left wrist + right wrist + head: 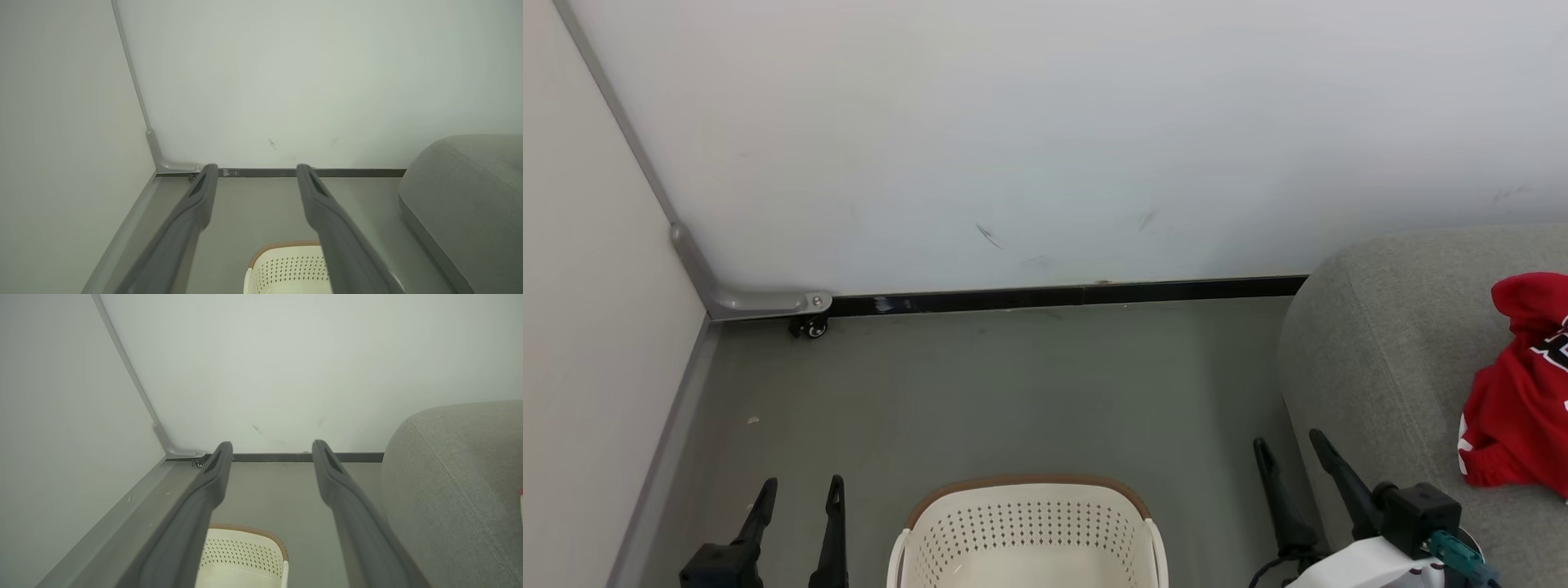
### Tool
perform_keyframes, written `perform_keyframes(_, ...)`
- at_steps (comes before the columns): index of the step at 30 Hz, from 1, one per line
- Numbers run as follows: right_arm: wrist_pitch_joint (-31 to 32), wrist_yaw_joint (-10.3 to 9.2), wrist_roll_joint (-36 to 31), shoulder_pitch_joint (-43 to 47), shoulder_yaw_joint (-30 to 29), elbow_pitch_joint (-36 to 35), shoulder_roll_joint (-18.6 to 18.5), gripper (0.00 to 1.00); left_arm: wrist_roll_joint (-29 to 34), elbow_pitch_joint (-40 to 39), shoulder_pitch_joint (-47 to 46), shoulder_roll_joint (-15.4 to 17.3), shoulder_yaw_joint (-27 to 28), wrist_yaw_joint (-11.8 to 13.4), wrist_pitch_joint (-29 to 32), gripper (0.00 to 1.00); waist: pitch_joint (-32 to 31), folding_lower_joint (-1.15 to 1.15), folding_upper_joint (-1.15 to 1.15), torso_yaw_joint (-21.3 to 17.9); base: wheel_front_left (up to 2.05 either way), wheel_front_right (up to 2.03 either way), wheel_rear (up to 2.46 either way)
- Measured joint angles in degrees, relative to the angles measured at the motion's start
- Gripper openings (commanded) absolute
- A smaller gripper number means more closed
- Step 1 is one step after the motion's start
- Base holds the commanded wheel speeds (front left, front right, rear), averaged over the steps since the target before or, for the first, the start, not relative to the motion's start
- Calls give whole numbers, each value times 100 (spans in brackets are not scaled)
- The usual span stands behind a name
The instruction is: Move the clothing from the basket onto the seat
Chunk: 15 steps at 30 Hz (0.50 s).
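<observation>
- Head view: red clothing (1519, 400) lay bunched on the grey seat (1372, 359), well to the rt of the right gripper (1289, 438), not touching it.
- Right gripper stood spread, tips near the seat's edge.
- Left gripper (802, 483) spread too, just left of the basket (1029, 523).
</observation>
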Motion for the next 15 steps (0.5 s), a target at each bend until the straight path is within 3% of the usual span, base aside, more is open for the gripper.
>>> perform_keyframes(15, 242, 0, 192, 3, 18, -101, 4, 100, -7, 169, -18, -74, 57, 0, 0, 100, 62, 0, 0, 116, 0, 0, 0)
